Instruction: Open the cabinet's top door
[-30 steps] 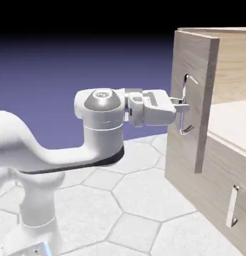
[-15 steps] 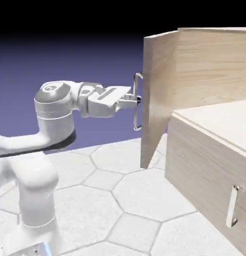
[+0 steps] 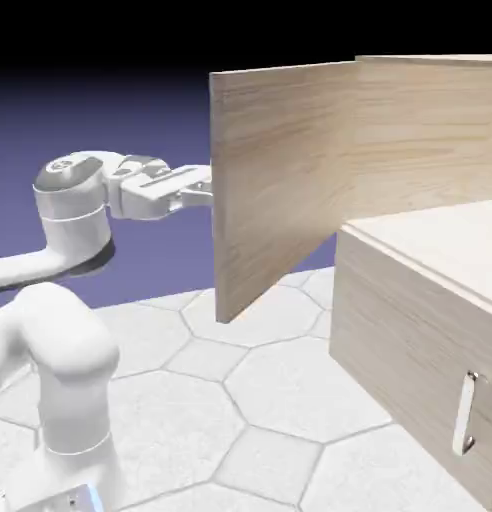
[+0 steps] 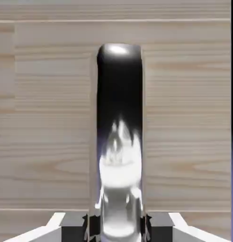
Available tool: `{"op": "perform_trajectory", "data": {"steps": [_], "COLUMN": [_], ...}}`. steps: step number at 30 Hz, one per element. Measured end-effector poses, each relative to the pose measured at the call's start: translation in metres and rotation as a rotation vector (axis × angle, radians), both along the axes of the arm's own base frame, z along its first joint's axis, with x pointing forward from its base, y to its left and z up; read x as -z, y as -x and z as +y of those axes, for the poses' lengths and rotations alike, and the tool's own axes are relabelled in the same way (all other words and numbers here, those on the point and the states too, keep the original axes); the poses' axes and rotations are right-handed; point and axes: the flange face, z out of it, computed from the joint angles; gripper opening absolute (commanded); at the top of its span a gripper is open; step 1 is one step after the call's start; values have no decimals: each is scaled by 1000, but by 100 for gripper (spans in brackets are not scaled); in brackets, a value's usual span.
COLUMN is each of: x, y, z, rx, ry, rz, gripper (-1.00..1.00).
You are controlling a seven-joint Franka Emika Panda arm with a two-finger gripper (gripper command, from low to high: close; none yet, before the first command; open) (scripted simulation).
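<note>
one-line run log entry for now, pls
top door: swung wide open | gripper: closed on door handle | lower panel: shut
</note>
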Motion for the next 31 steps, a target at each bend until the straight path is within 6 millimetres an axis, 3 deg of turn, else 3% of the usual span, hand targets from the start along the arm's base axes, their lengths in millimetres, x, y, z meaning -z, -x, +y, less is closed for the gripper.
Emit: {"op": "perform_trajectory", "data": {"steps": [8, 16, 30, 31], "x": [0, 0, 0, 0], "y": [17, 28, 13, 11], "z": [60, 146, 284, 292], "rx": [129, 306, 594, 611], "ry": [0, 0, 1, 0], "rz": [0, 0, 0, 0], "gripper": [-100, -100, -100, 100]}}
